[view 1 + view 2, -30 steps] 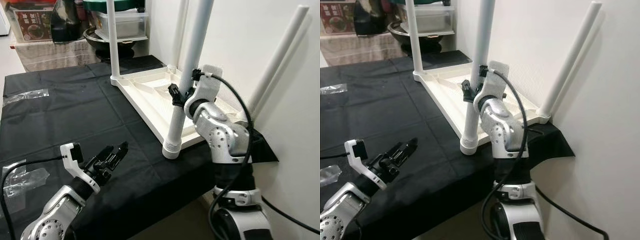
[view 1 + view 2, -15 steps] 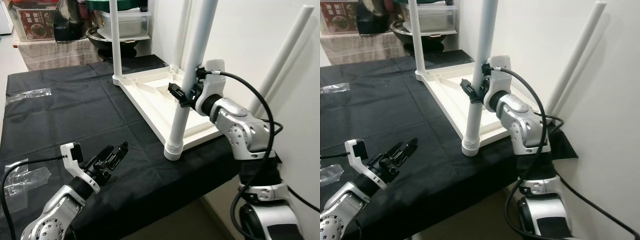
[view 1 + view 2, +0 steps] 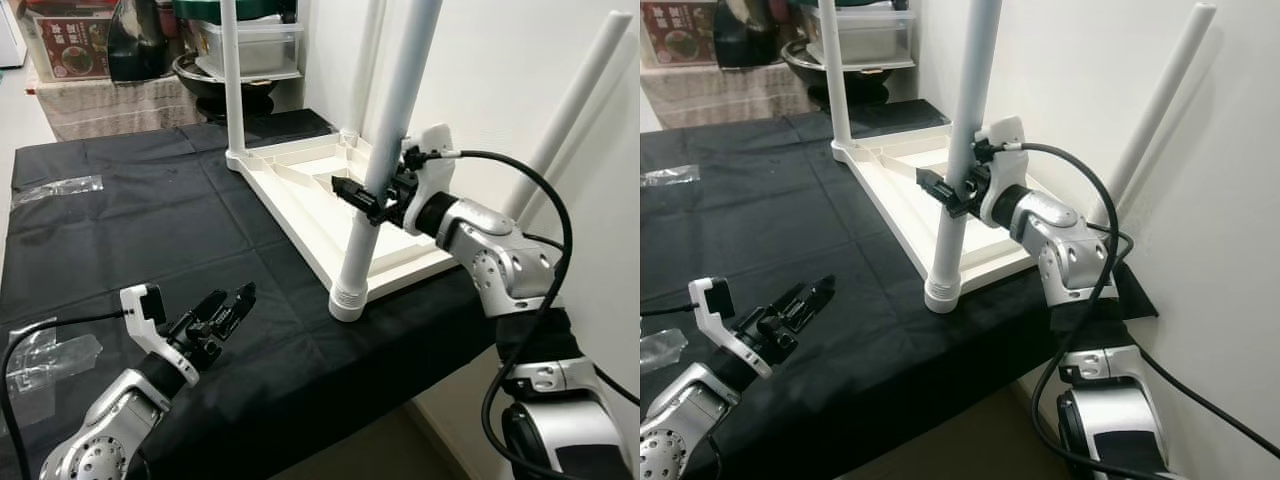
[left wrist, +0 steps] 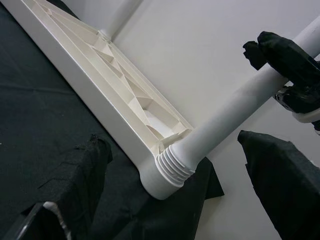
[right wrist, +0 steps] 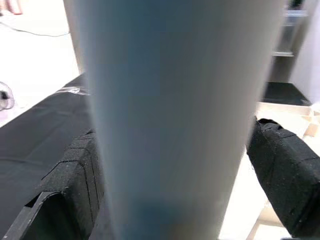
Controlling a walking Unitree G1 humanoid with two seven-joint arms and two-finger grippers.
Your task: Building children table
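Observation:
The white children's table (image 3: 300, 190) lies upside down on the black cloth (image 3: 130, 230), legs pointing up. My right gripper (image 3: 357, 195) is shut on the near leg (image 3: 385, 140) about a third of the way up; in the right wrist view the leg (image 5: 170, 115) sits between both fingers (image 5: 75, 170). The leg's ribbed collar (image 4: 175, 162) meets the table's near corner. My left gripper (image 3: 232, 300) hovers open and holding nothing, low over the cloth to the left of that corner. Another leg (image 3: 232, 80) stands at the far corner. A further leg (image 3: 570, 110) rises slanted by the wall.
A white wall (image 3: 500, 80) runs close along the right of the table. Storage boxes and a dark pot (image 3: 215, 70) stand behind the cloth. Pieces of clear tape (image 3: 55, 190) lie on the cloth at the left. The cloth's front edge drops off just below the near leg.
My right arm's elbow has swung out to the right and the wrist has turned, with the gripper staying on the near leg. The left gripper has not moved.

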